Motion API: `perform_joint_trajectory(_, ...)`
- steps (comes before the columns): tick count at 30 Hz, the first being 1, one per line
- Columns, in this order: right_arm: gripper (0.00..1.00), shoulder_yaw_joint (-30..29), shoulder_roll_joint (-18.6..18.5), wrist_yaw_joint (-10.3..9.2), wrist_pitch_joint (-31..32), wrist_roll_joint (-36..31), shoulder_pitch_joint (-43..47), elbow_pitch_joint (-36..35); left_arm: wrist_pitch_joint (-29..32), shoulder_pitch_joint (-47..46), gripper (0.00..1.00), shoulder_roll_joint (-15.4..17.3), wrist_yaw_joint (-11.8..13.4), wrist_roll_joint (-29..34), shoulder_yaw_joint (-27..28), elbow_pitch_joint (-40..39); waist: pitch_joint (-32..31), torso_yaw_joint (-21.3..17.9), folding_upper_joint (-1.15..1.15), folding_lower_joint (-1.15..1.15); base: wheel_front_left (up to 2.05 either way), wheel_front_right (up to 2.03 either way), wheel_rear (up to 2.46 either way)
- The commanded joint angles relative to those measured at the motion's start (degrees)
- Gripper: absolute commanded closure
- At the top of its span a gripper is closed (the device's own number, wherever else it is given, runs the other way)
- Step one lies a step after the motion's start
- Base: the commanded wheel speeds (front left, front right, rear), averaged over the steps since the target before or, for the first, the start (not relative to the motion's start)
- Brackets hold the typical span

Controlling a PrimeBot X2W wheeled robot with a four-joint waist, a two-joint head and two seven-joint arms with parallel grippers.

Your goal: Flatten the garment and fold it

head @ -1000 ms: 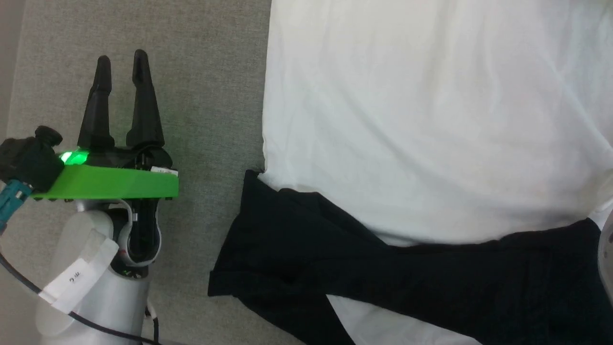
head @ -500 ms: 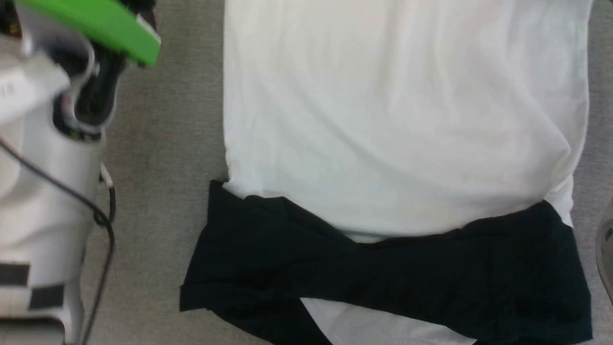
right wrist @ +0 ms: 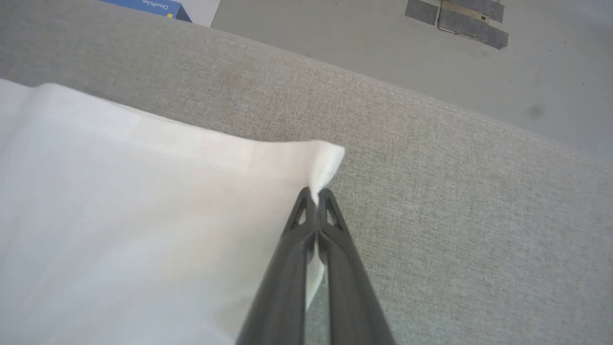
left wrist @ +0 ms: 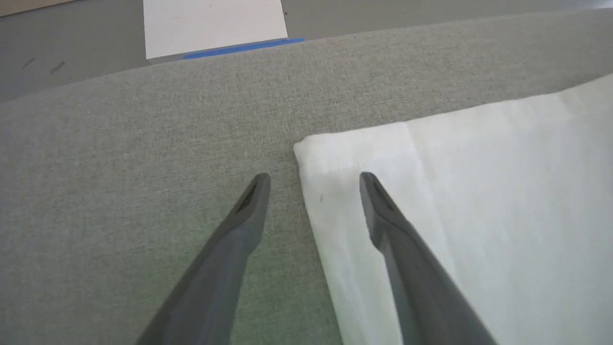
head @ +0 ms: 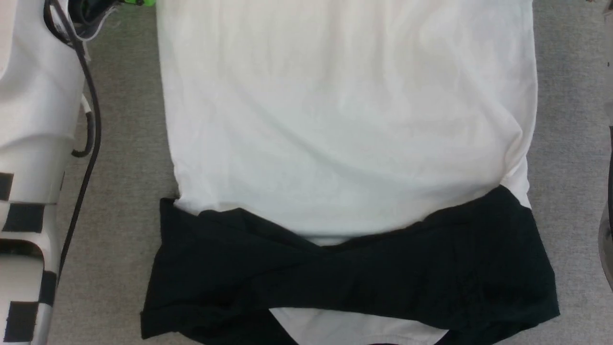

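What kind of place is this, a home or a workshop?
Probably a robot test room, not a home: the garment lies on a grey cloth-covered surface, and the bare floor beyond it carries grey tape.

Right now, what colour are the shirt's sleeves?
Black. The sleeves show best in the head view.

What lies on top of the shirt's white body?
Black sleeves lie crossed over the white body at its near end. Whatever fabric lies beneath them is mostly covered, but some white shows in a gap between them.
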Motion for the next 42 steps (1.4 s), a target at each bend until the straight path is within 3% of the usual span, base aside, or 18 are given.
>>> perform_joint_trajectory(1,1.00,0.5,-0.5,-0.09,-0.2,0.7,0.1,-0.3,1.6,-1.1,0.00,0.4,0.7,1.2,-0.7,1.0,0.7,-1.0,0.00,0.00,0.00,0.00,0.00)
perform_joint_trajectory(8,1.00,1.9,-1.0,-0.09,-0.5,2.6,0.5,-0.8,8.9,-0.6,0.00,0.5,2.5,-0.5,-1.1,3.7,2.0,-2.0,0.00,0.00,0.00,0.00,0.00)
perform_joint_trajectory(9,1.00,2.1,-1.0,-0.09,-0.5,2.8,0.6,-0.8,9.6,-0.4,0.33,0.4,2.4,-1.0,-1.1,3.7,2.1,-2.1,0.00,0.00,0.00,0.00,0.00)
perform_joint_trajectory(10,1.00,2.2,-1.1,-0.09,-0.5,3.0,0.6,-1.0,9.2,-0.3,0.75,0.4,2.2,-1.5,-0.7,3.3,2.3,-2.1,0.00,0.00,0.00,0.00,0.00)
perform_joint_trajectory(11,1.00,2.3,-1.3,-0.09,-0.5,3.1,0.6,-1.1,9.1,0.0,1.00,0.3,2.1,-1.8,-0.5,3.1,2.4,-2.2,0.00,0.00,0.00,0.00,0.00)
perform_joint_trajectory(17,1.00,2.4,-1.9,-0.09,-1.9,4.4,0.0,-1.9,2.6,-0.2,1.00,0.0,4.8,-3.9,4.0,1.6,3.0,-2.1,0.00,0.00,0.00,0.00,0.00)
perform_joint_trajectory(28,1.00,-0.2,-2.2,-0.09,-10.5,1.8,-4.2,-2.7,-12.9,-6.0,1.00,2.4,6.6,1.6,5.9,0.3,1.2,-1.5,0.00,0.00,0.00,0.00,0.00)
perform_joint_trajectory(33,1.00,-1.9,-1.5,-0.09,-16.0,-0.6,-5.1,-1.9,-19.1,-7.3,1.00,2.2,4.9,2.6,5.7,1.0,-0.8,-1.2,0.00,0.00,0.00,0.00,0.00)
perform_joint_trajectory(37,1.00,-2.3,-0.7,-0.09,-19.4,-0.6,-4.1,-0.2,-23.0,-5.6,1.00,1.5,1.1,1.8,5.0,2.2,-3.8,-0.9,0.00,0.00,0.00,0.00,0.00)
perform_joint_trajectory(42,1.00,1.6,-2.1,-0.09,-22.3,4.0,1.1,-0.7,-27.9,0.2,1.00,0.9,-2.8,-0.5,4.0,1.9,-9.3,0.0,0.00,0.00,0.00,0.00,0.00)
